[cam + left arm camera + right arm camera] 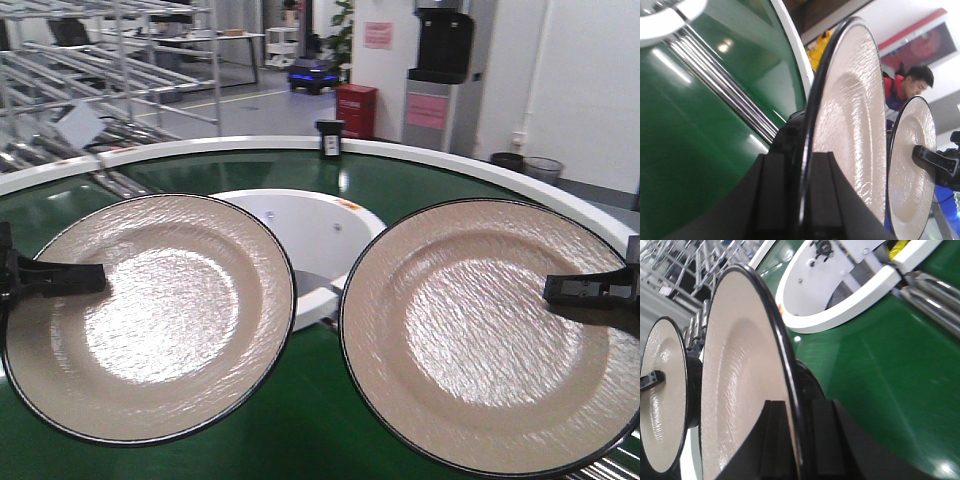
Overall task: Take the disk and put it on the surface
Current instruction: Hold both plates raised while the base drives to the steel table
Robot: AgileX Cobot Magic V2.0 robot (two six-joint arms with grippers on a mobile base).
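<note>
My left hand [85, 278] gripped the left plate [150, 320], my right hand [565, 290] the right plate [470, 340], both at the rim; two plates total.

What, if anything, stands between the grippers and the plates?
Nothing visible. The left gripper grips the left plate by its rim, the right gripper the right plate; both plates hang over the green belt. The work surface is in view.

Bright overhead indoor light. Broad white glare patches wash out the centres of the left disk [150, 315] and right disk [490, 335]; small specular spots dot the green belt [300, 420]. Front view slightly soft, far background hazy. Wrist views: near foreground dark and unfocused; far background overexposed in the left one.
</note>
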